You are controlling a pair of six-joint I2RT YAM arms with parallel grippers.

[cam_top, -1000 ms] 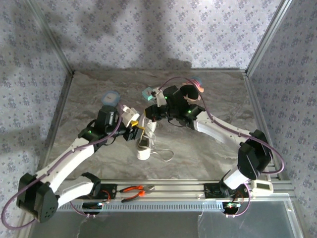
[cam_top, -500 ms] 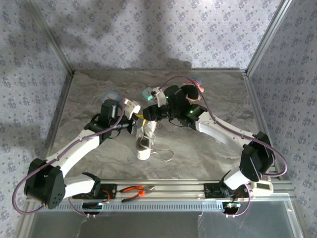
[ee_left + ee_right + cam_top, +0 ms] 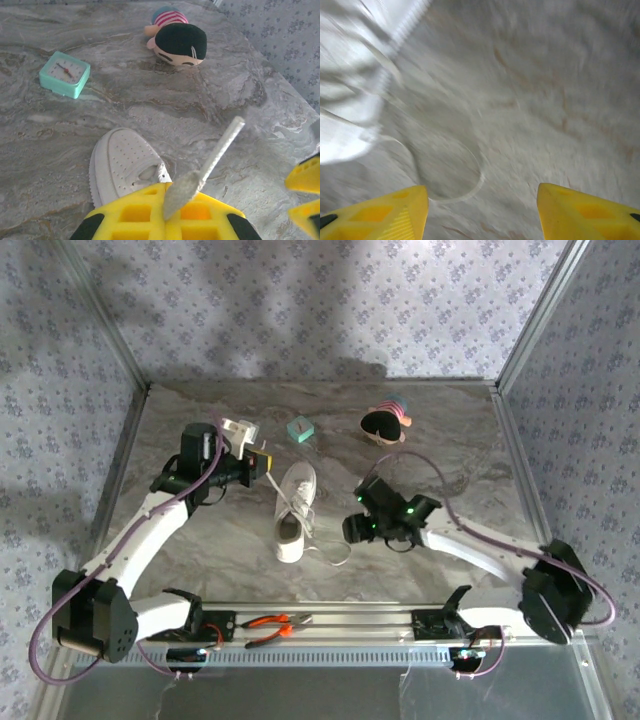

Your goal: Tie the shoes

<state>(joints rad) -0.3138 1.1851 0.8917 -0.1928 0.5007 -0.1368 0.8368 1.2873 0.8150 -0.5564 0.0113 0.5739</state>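
Top external: white shoe [image 3: 296, 512] lies mid-tabletop [image 3: 470, 420], toe pointing away from arm bases. Left pincer [image 3: 264, 462] just beside toe, clenched on thin lace [image 3: 205, 162]; left wrist view shows it pinched there. Right pincer [image 3: 482, 210] released, nothing between fingers, hovering near loose loop [image 3: 481, 176] on tabletop beside heel. Likely risks: slim lace may slip from grip under pull; hard pull may drag light shoe instead of tightening; right wrist view blurred, so grab at loop could miss.
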